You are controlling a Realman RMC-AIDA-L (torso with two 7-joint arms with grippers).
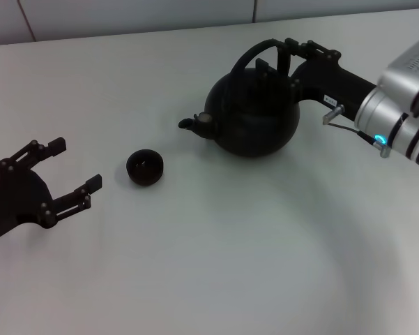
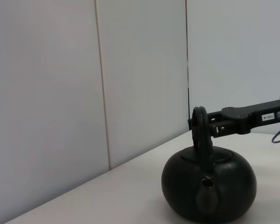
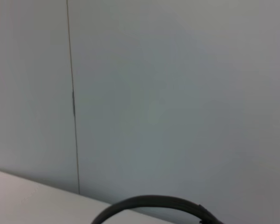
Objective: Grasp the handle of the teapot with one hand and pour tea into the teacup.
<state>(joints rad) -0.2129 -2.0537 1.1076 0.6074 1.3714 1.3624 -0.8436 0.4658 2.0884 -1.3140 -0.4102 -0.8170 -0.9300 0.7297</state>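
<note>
On the white table (image 1: 216, 265), right of centre toward the far edge, stood the teapot (image 1: 254, 115): round, squat, matte black, upright, its short stubby spout (image 1: 195, 124) aimed toward the robot's left. Contents could not be seen; the top of the pot was closed over, and from the left wrist view only the dark mouth of the spout showed.

The teacup (image 1: 145, 168) sat just left of the spout, apart from it, on bare table. Small, dark, low, handleless. Its interior read as dark; whether it held any liquid could not be told.

The handle (image 1: 265, 52), a thick black arch, rose over the pot's top. From the left wrist view it appeared edge-on as a narrow loop above the body.

The right gripper (image 1: 282, 59) had reached in from the right at handle height, fingers set either side of the arch's right portion. They were spreading open, not pressing on it.

The left gripper (image 1: 73, 165) rested low at the left edge of the table, fingers spread wide, pointing toward the cup and well short of it, holding nothing.

A small white label (image 2: 268, 117) sat on the right arm's black body; its writing was unreadable.
</note>
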